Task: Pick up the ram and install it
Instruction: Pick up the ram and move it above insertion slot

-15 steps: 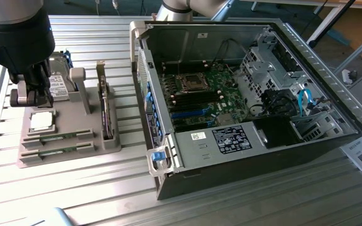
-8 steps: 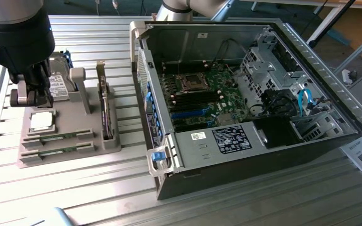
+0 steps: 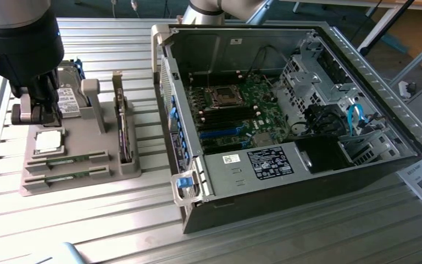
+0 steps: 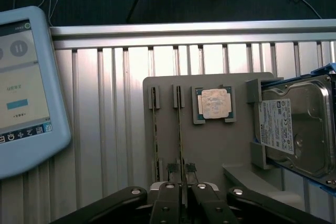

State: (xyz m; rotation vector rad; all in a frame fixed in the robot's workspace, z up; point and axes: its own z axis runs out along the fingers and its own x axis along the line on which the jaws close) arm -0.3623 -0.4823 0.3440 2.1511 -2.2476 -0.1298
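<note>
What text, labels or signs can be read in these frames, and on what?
Tablet screen: a pause symbol; its words are blurred.
Hard drive label: too small to read.
Black label inside the computer case: too small to read.
Processor chip: markings unreadable.

holder (image 4: 210,145) grey | ram (image 4: 179,124) green | processor (image 4: 213,103) silver | hard drive (image 4: 304,129) silver, white label | table (image 4: 105,103) ribbed silver

The ram's (image 4: 180,129) near end is hidden behind the jaws, and the hard drive (image 4: 294,129) is cropped.
</note>
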